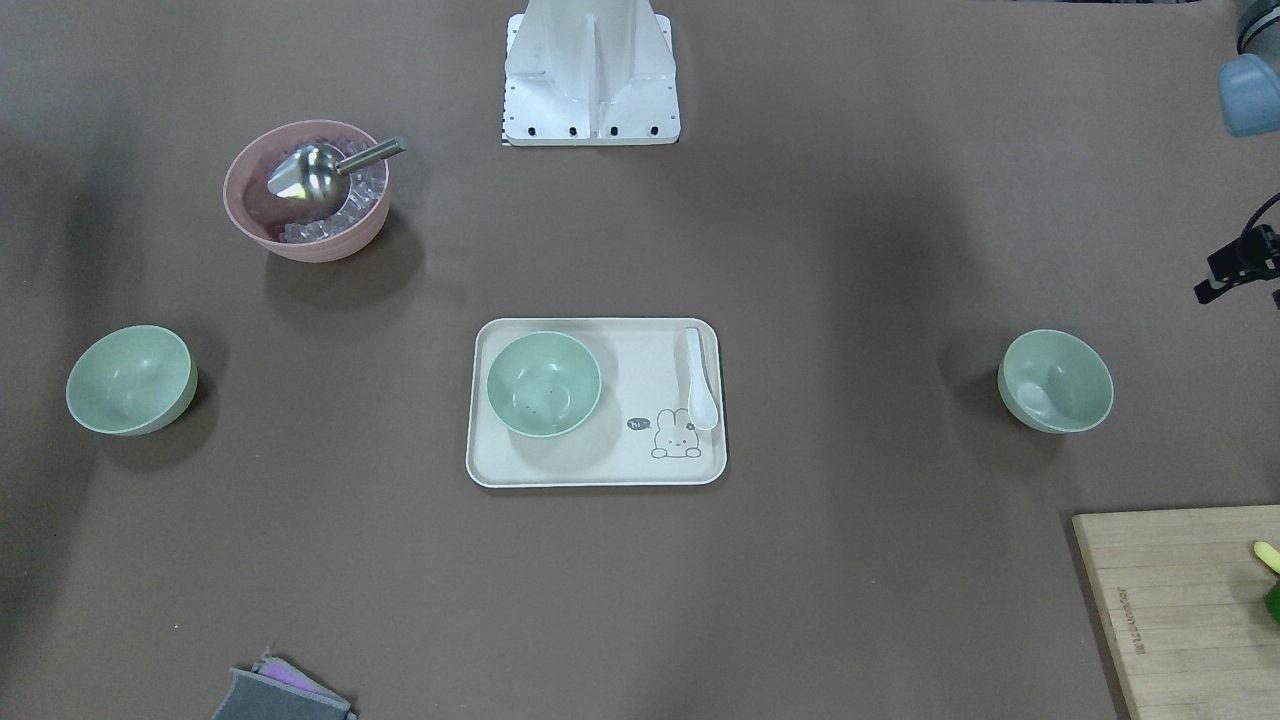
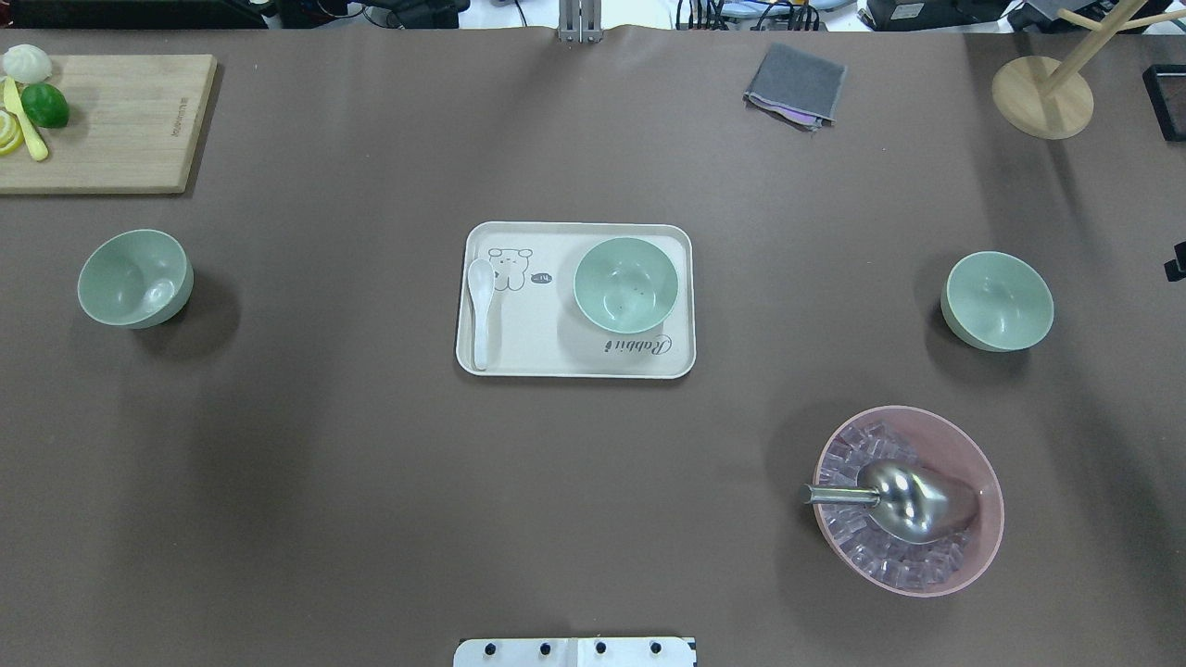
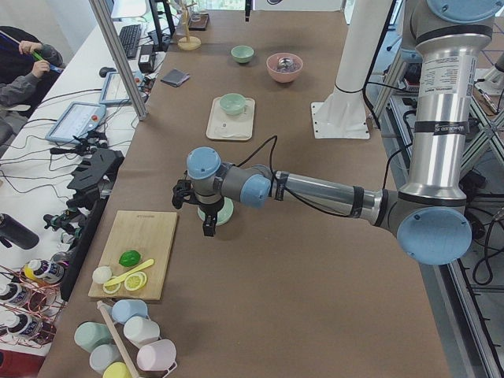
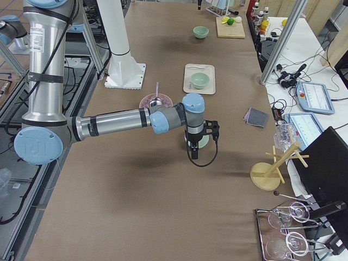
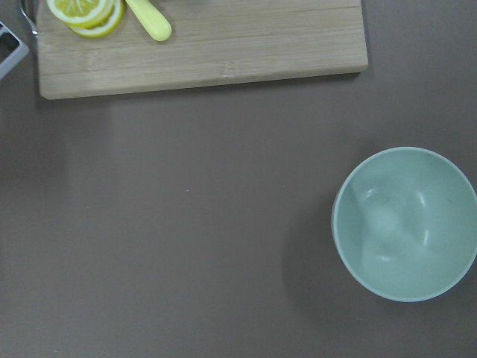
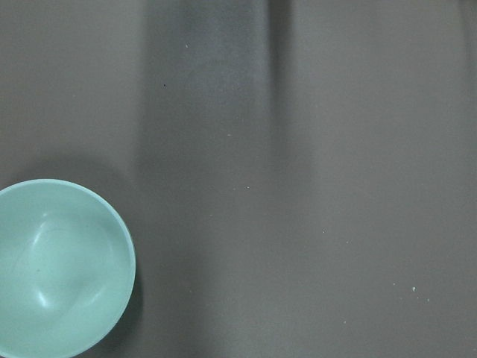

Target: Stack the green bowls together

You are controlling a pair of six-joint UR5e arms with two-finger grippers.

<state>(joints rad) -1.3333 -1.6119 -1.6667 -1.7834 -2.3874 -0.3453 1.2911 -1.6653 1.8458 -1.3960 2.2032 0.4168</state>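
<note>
Three, unstacked, well apart on surface point(image 2: 371, 482): left green bowl point(image 2: 135, 278) at overhead frame's left, middle green bowl point(image 2: 626, 284) on tray point(image 2: 537, 357) at centre, right green bowl point(image 2: 997, 301) at frame's right. Near left green bowl, left hand point(image 3: 209, 227); near right green bowl, right hand point(image 4: 194, 152); both open.

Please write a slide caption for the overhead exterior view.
Three unstacked green bowls: centre bowl on the tray, left bowl, right bowl.
</note>
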